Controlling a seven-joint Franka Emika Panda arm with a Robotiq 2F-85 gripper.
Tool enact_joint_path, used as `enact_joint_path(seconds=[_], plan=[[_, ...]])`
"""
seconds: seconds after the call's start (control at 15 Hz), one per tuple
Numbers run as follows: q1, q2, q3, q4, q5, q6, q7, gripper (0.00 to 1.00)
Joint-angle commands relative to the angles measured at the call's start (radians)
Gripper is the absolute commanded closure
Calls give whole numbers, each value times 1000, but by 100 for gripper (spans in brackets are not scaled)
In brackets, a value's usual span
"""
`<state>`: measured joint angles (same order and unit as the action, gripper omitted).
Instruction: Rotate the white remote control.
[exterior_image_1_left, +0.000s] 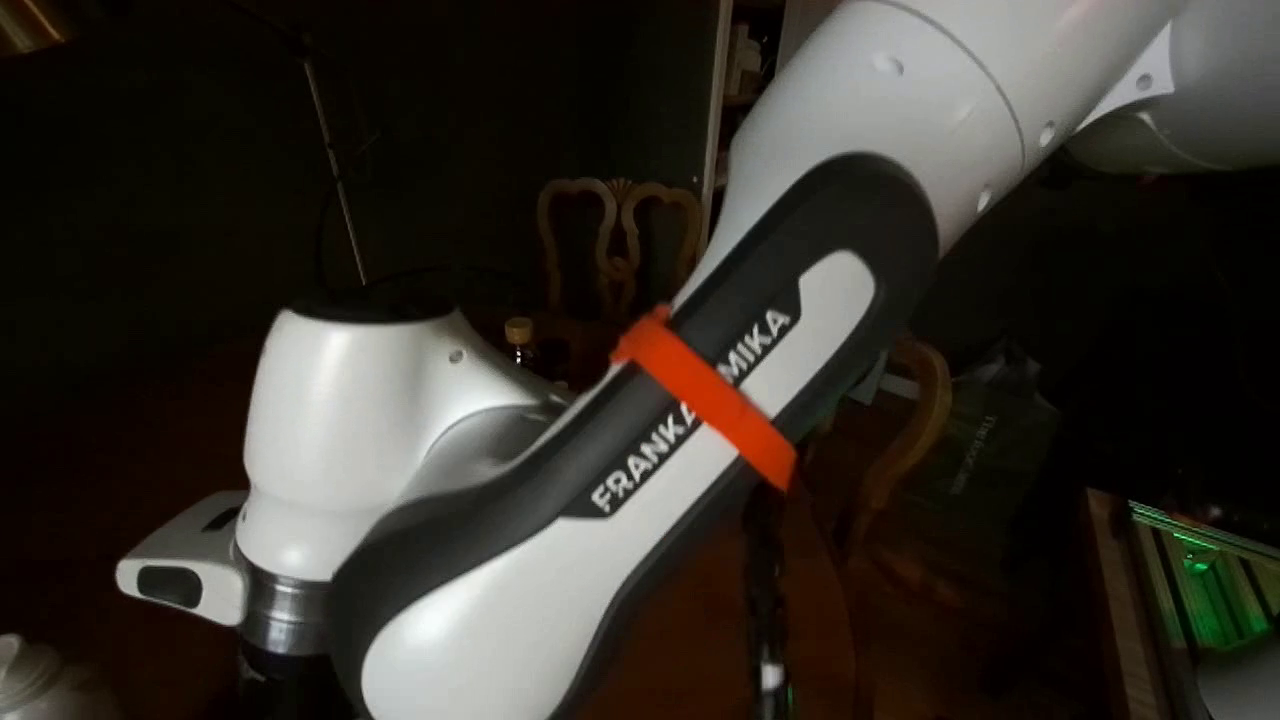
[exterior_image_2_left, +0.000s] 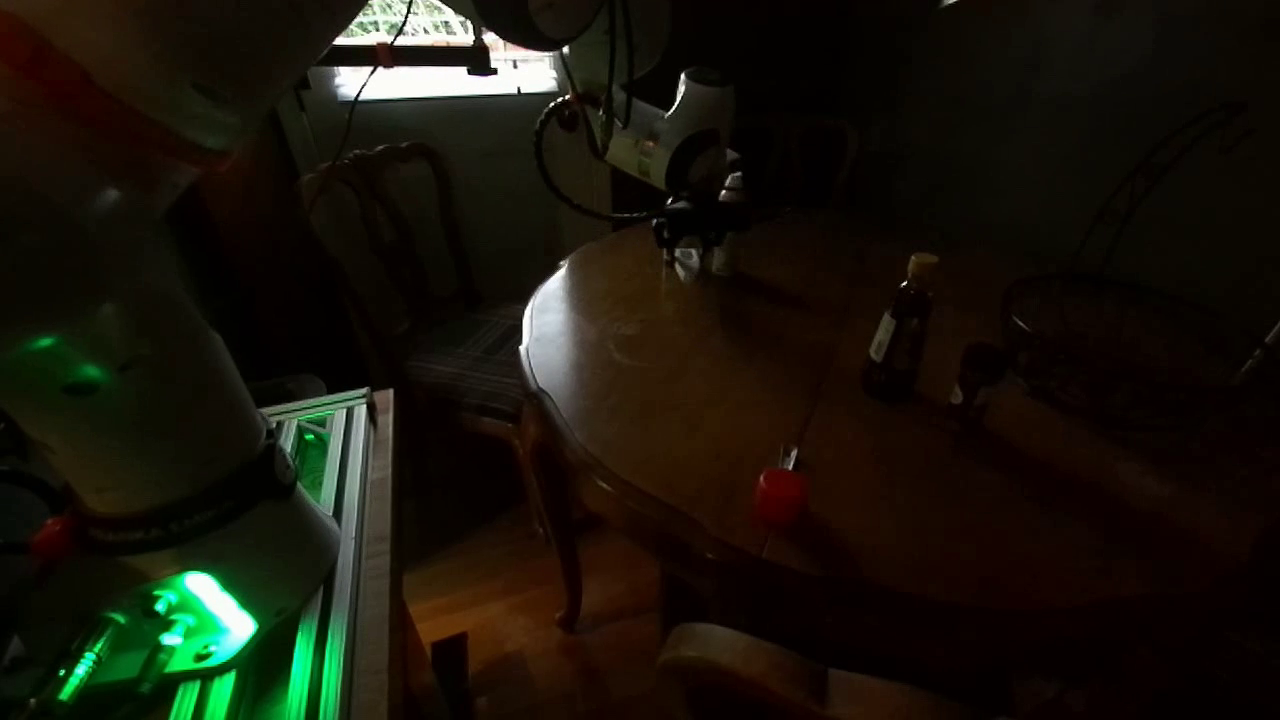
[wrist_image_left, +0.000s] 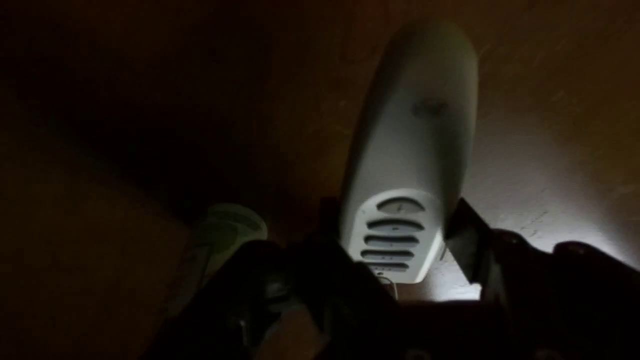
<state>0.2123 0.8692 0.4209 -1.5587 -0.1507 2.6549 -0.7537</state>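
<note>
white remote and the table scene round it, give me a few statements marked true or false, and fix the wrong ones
1. In the wrist view, the white remote has its button end nearest the tool. True.
2. In the wrist view, the whole remote is off to one side of the tool. False: its button end shows between the fingers.
3. In an exterior view, a dark bottle stands upright on the table. True.
4. A red object shows lower in that same picture than the bottle. True.
5. The bottle is uncapped. False: it has a light-coloured cap on.
</note>
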Motion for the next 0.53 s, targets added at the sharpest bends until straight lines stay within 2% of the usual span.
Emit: enact_joint_path(seconds=[0.0,0.27,0.47], plan=[[-95,-123,59,-73,17,-197,-183,70],[-123,-169,36,-69,34,-362,-409,70],[-123,-171,6,-63,19,-423,-577,70]])
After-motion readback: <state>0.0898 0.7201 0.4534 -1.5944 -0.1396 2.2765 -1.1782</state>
